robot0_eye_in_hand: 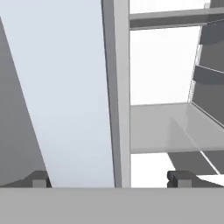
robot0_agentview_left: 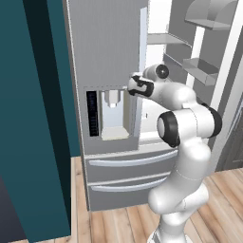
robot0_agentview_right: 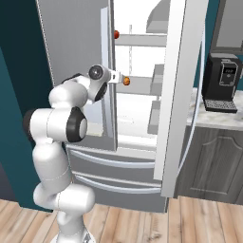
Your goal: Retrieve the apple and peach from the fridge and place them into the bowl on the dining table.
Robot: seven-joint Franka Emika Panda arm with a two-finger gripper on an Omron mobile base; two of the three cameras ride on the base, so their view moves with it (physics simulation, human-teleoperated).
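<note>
Wooden plank flooring runs under a tall grey metallic French-door fridge [robot0_agentview_left: 107, 57] with a water dispenser panel and two lower drawers; a teal wall panel [robot0_agentview_left: 33, 118] stands to its left. Its right door [robot0_agentview_right: 178, 95] is swung open, showing white shelves inside. Seen from the right base camera, a small round red apple [robot0_agentview_right: 116, 34] sits at the edge of an upper shelf, and a small round orange peach [robot0_agentview_right: 126, 81] sits on the shelf below it. A black coffee machine [robot0_agentview_right: 222, 81] stands on a marble counter to the fridge's right.

One white robot arm rises from the floor, bends at its elbow and reaches forward at dispenser height. Its gripper [robot0_eye_in_hand: 111, 177] points at the closed left door's handle, fingers spread wide and holding nothing.
</note>
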